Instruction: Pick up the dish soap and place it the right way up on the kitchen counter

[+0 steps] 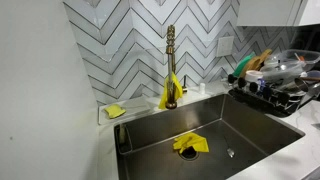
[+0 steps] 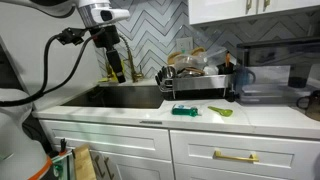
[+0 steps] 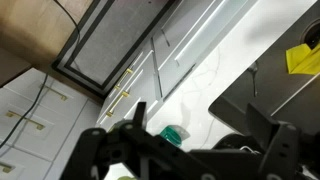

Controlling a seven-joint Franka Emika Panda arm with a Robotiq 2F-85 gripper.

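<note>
In an exterior view the end effector hangs over the sink; the wrist view shows its fingers spread, holding nothing. To the right, the dish soap lies flat on the white counter, in front of the dish rack, with a light green thing near it.

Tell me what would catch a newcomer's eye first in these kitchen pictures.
The gold faucet stands out against the chevron-tiled wall, a yellow cloth draped at its base and a crumpled yellow rag in the steel sink below. In an exterior view the gripper hangs above the sink beside a loaded dish rack, and a small green object lies on the white counter in front of that rack.
</note>
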